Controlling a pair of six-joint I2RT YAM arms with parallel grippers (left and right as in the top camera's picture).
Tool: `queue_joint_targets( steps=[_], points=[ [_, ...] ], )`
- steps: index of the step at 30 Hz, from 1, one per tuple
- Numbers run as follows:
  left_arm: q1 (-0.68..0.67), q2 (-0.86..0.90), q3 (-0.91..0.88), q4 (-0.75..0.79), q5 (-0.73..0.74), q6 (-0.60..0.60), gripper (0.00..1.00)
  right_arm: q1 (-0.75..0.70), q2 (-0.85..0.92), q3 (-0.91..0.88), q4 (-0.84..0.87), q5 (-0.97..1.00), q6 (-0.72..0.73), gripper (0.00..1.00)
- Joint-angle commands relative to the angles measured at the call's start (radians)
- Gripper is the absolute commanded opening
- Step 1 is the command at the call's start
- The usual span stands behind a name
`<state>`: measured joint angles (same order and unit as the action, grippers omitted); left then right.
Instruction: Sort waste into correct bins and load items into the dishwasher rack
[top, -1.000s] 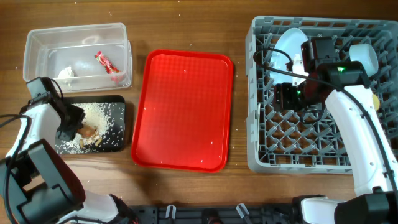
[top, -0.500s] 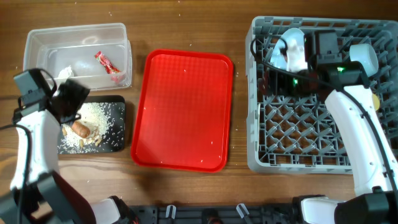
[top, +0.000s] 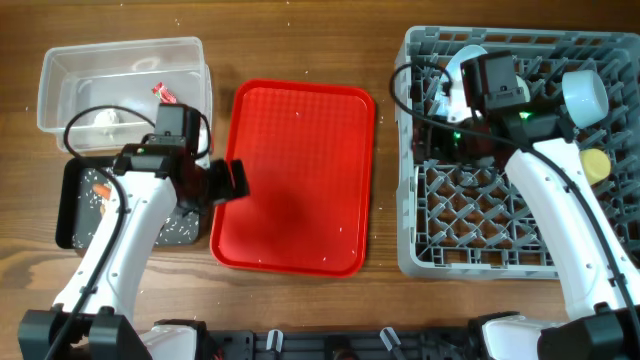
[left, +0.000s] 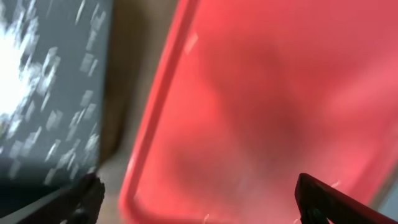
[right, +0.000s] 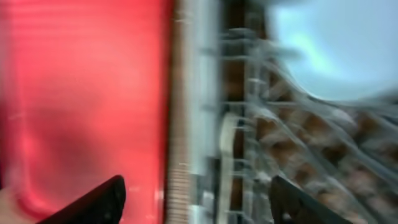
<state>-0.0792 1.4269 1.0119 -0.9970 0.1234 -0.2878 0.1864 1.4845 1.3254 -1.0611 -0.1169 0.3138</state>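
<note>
The clear tub (top: 60, 70) holds the red candy wrapper (top: 163, 95) and the white tissue (top: 104, 118). The black tray (top: 68, 215) holds whitish crumbs (top: 180, 222) and the orange carrot piece (top: 100, 190); its crumbs also show in the left wrist view (left: 37, 93). My left gripper (top: 230, 181) (left: 199, 202) is open and empty over the red tray's left edge. The grey dishwasher rack (top: 480, 255) holds the white plate (top: 458, 68) (right: 336, 50), a small pale bowl (top: 584, 95) and the yellow cup (top: 597, 163). My right gripper (top: 440, 138) (right: 196, 199) is open and empty over the rack's left wall.
The large red serving tray (top: 300, 150) (left: 267, 106) (right: 81, 93) lies between the bins and the rack. Both wrist views are blurred by motion. The mint-green bowl is partly visible behind my right gripper; the spoon is not visible.
My left arm swung right from over the black tray to the red tray's left edge. My right gripper moved left across the rack toward its left wall.
</note>
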Motion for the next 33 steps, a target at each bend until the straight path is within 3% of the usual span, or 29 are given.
queue_joint_targets(
  steps=[1, 6, 7, 10, 11, 17, 22, 33],
  points=[
    [-0.008, -0.037, -0.009, -0.065, -0.089, -0.034, 1.0, 0.027, -0.073, -0.041, 0.033, 0.157, 0.085, 0.73],
    [-0.068, -0.247, -0.094, 0.041, -0.114, -0.009, 1.0, 0.124, -0.275, -0.201, 0.159, 0.157, 0.09, 0.74],
    [-0.104, -0.371, -0.137, 0.08, -0.136, -0.018, 1.0, 0.159, -0.38, -0.286, 0.222, 0.16, 0.089, 0.75],
    [-0.187, -0.6, -0.205, 0.093, -0.288, -0.087, 1.0, 0.205, -0.573, -0.414, 0.3, 0.2, 0.115, 0.88],
    [-0.213, -0.674, -0.223, 0.092, -0.326, -0.099, 1.0, 0.214, -0.652, -0.456, 0.311, 0.23, 0.15, 1.0],
    [-0.268, -0.97, -0.254, 0.122, -0.342, -0.098, 1.0, 0.214, -0.879, -0.528, 0.308, 0.329, 0.239, 1.0],
    [-0.268, -1.078, -0.254, 0.094, -0.342, -0.098, 1.0, 0.214, -0.916, -0.528, 0.282, 0.329, 0.239, 1.0],
    [-0.268, -1.084, -0.254, 0.09, -0.342, -0.098, 1.0, 0.214, -0.892, -0.528, 0.282, 0.329, 0.239, 1.0]
  ],
)
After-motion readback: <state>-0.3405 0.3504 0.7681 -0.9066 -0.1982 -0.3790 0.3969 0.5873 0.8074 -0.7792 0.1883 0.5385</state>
